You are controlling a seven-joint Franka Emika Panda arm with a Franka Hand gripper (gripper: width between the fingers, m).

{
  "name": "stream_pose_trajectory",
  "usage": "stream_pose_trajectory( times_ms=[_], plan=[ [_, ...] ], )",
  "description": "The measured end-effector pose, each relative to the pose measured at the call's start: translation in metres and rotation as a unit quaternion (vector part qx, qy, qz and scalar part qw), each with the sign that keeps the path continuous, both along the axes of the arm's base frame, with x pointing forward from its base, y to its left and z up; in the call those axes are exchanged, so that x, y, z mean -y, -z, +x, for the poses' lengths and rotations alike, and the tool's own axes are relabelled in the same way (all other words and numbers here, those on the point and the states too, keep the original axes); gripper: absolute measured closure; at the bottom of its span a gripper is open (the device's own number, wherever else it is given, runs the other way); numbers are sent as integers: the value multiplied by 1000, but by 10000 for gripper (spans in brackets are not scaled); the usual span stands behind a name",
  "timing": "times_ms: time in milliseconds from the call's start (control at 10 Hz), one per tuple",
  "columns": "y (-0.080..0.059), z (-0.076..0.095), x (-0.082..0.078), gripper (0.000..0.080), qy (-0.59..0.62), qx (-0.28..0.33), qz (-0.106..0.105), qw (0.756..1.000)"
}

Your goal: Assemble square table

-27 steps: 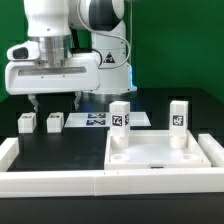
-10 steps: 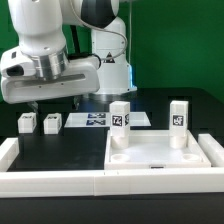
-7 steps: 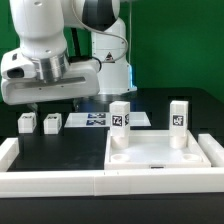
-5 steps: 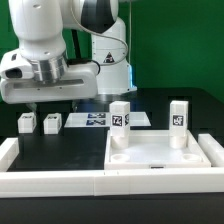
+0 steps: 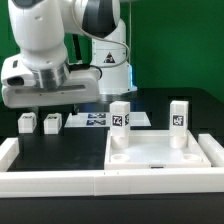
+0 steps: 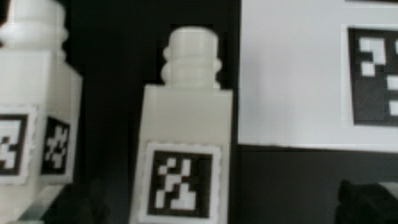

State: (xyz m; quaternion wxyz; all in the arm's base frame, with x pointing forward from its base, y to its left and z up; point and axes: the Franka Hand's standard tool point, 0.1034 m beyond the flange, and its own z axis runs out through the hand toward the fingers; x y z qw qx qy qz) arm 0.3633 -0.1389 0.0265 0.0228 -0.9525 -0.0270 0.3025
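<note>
On the black table [image 5: 70, 150], 2 legs [image 5: 120, 119] stand upright on the square top [image 5: 160, 158].

The white jointed robot arm [image 5: 40, 35] has lowered slightly since the earliest picture. Its wrist has rolled, so the broad white body of the two-finger tool [image 5: 52, 106] now sits slanted rather than level. Over the last second the tool has dropped slightly toward the black tabletop [image 5: 80, 145], nearer the two small white tagged block legs [image 5: 27, 122] [image 5: 53, 121] beneath it.
</note>
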Motion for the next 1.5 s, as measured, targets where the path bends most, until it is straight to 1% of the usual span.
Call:
stream_pose_trajectory(
  times_ms=[100, 200, 400, 600, 700, 800, 900, 1000, 1100, 1500],
  plan=[
    [3, 2, 0, 150, -2, -27, 2, 1000],
    [5, 5, 2, 150, -6, -20, 5, 1000],
    [9, 3, 2, 150, -10, -16, 6, 1000],
    [9, 1, 5, 150, -14, -17, 10, 1000],
    [9, 1, 5, 179, -14, -17, 10, 1000],
    [10, 1, 5, 332, -15, -16, 10, 1000],
    [12, 1, 5, 332, -16, -10, 9, 1000],
    [16, -1, 4, 469, -19, 1, 7, 1000],
    [16, -1, 4, 511, -21, 11, 6, 1000],
    [16, -1, 3, 511, -27, 18, 9, 999]
  ],
)
